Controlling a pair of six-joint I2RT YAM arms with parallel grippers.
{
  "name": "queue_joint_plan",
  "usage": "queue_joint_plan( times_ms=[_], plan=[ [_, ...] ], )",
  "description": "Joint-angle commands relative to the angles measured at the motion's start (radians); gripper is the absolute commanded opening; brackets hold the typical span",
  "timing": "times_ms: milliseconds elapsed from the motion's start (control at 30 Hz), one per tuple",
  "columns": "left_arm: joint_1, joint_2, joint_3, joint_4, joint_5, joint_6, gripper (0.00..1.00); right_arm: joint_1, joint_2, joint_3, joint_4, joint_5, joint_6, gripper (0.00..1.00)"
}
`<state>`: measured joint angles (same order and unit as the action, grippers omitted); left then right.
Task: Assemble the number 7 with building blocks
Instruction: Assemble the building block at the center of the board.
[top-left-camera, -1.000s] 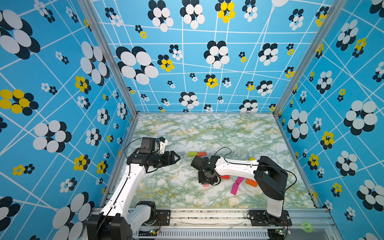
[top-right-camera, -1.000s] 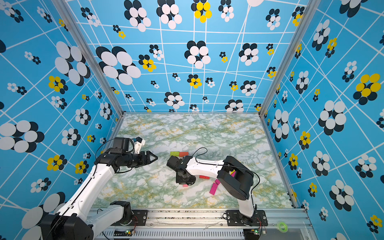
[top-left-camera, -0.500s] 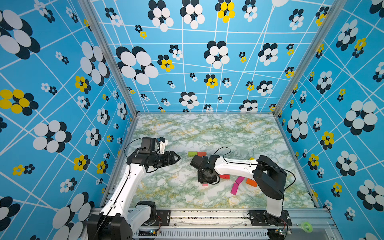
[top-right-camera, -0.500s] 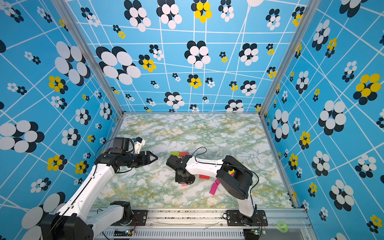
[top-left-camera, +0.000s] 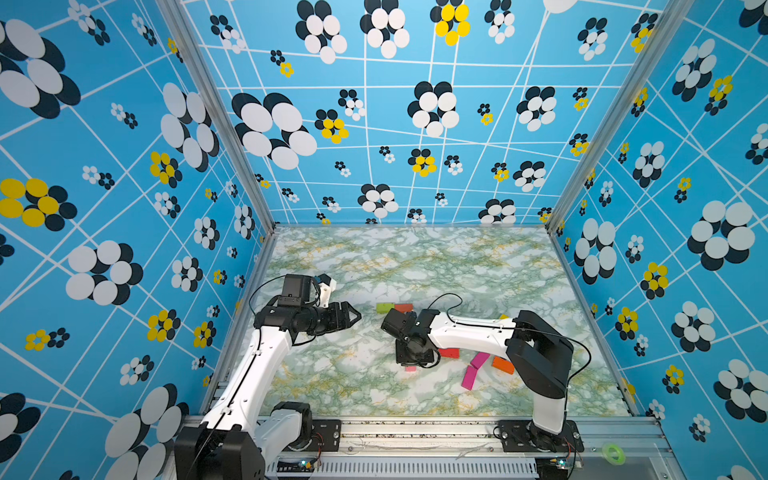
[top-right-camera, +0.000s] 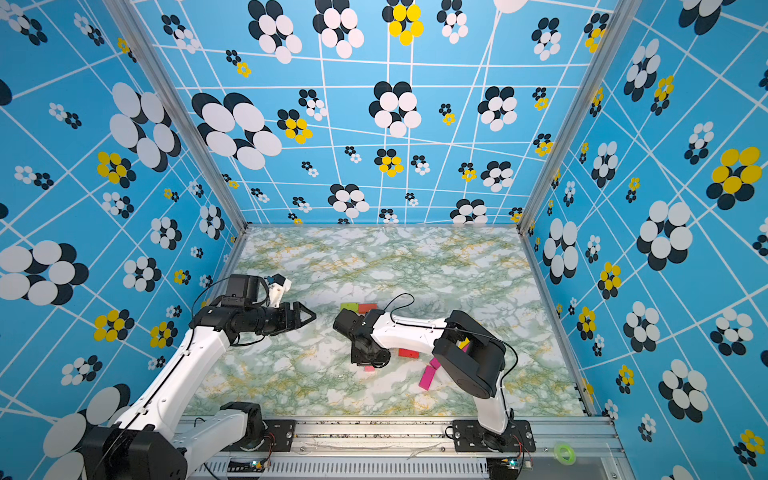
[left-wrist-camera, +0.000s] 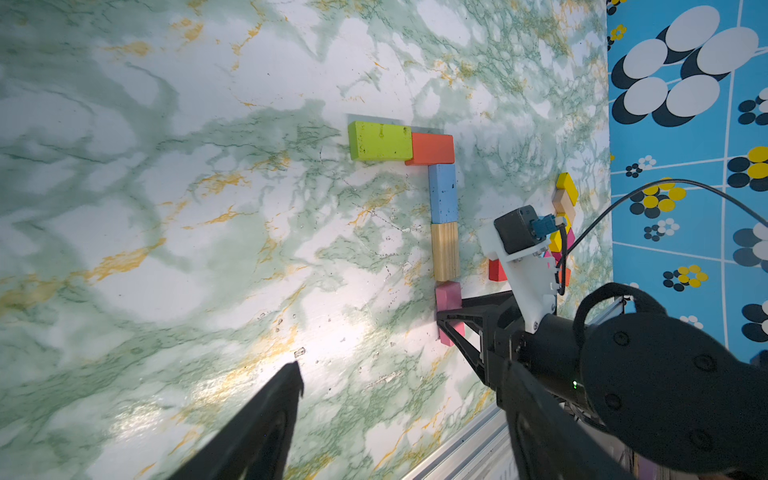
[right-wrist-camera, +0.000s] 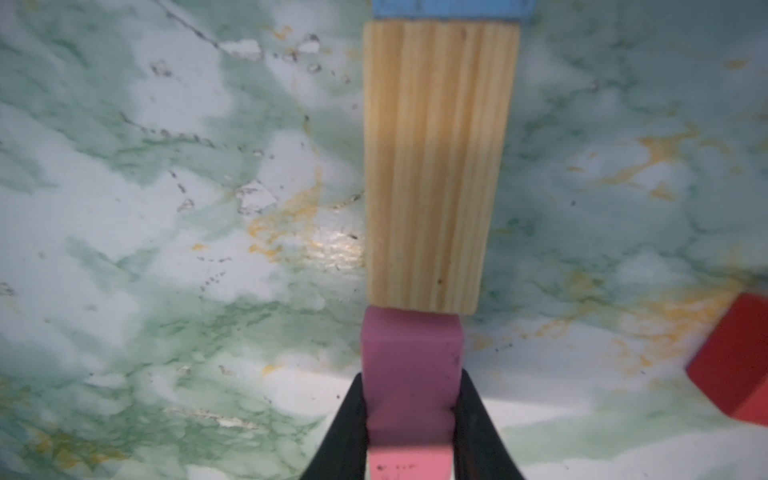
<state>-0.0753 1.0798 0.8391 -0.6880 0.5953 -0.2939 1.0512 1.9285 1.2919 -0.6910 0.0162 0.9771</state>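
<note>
Your right gripper (right-wrist-camera: 411, 376) clamps the pink block (right-wrist-camera: 409, 353), its end touching the wooden block (right-wrist-camera: 432, 166) at the foot of the number 7 (left-wrist-camera: 442, 193). Your left gripper (top-left-camera: 353, 318) hangs well apart, jaws wide and empty.

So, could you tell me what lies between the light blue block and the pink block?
A striped wooden block, touching both, seen in the left wrist view.
</note>
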Motion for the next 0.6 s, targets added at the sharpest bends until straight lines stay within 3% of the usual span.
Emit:
queue_joint_plan(
  times_ms=[0,200,400,567],
  plan=[
    [0.0,0.006,-0.009,-0.01,0.014,0.019,0.79,-0.011,0.036,0.005,-0.004,0.022,0.003,0.24],
    [0.0,0.006,-0.008,-0.01,0.017,0.019,0.79,-0.012,0.041,0.003,-0.001,0.025,0.004,0.31],
    [0.0,0.005,-0.009,-0.01,0.017,0.019,0.79,-0.012,0.037,0.004,-0.001,0.027,0.002,0.57],
    [0.0,0.006,-0.009,-0.01,0.016,0.019,0.79,-0.011,0.006,-0.006,0.001,0.027,0.009,0.64]
  ],
)
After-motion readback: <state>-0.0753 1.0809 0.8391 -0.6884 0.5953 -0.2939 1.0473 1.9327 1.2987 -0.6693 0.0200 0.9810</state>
